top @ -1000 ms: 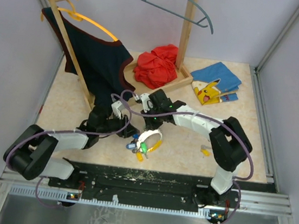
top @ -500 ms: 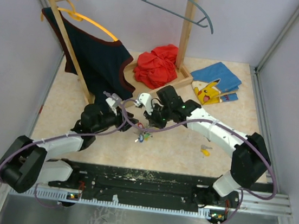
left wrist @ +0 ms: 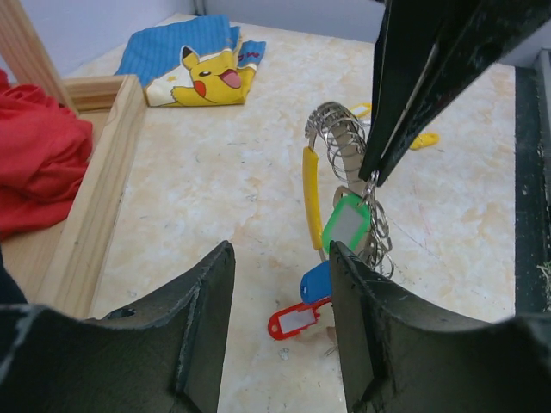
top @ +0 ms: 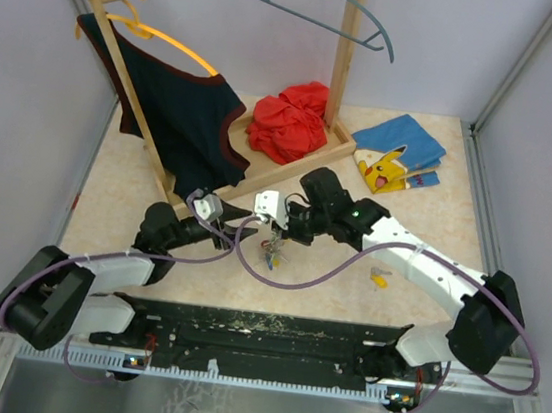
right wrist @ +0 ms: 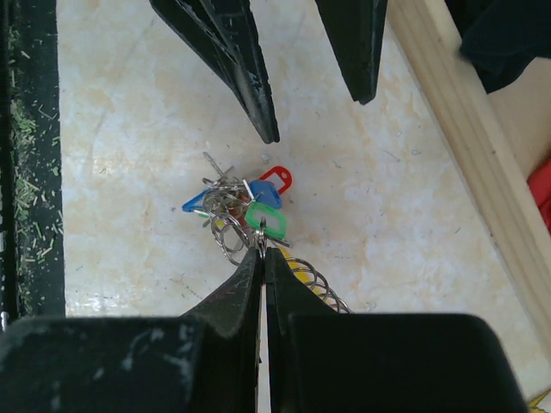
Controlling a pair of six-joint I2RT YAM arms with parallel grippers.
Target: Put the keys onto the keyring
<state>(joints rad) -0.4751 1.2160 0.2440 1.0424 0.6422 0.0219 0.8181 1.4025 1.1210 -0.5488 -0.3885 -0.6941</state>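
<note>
1. Silvery metal wire in thin coiled loops, the keyring (left wrist: 337,129) hangs right of centre in the left wrist view. It is pinched at its side by the right gripper (left wrist: 372,176), whose black jaws are pressed together on the wire with no gap showing
2. Small silvery metal keys (right wrist: 222,206) with plastic tags dangle from the ring under that pinch. A green tag (left wrist: 346,222) sits just beside the fingertips, a blue tag (left wrist: 314,284) is lower, and a red tag (left wrist: 297,320) is lowest. Whether the red tag touches the beige marbled tabletop (left wrist: 189,172) cannot be told
3. A yellow curved plastic piece (left wrist: 310,194) stands upright along the left side of the ring
4. The left gripper (left wrist: 280,292) fills the bottom of its own view. Its two black fingers (left wrist: 207,335) stand roughly half spread with nothing between them, and the bunch hangs beyond their tips, untouched
5. From the right wrist, those fingers enter at the top of the frame, their tips apart from the keys
6. From above, both grippers meet at frame centre, near the wooden rack base (top: 297,159)
7. A small yellow piece (left wrist: 422,139) lies on the table at the right of the left wrist view. A blue cloth with a yellow cartoon print (left wrist: 198,64) is at upper left, and a crumpled red cloth (left wrist: 34,163) is at the left edge
</note>
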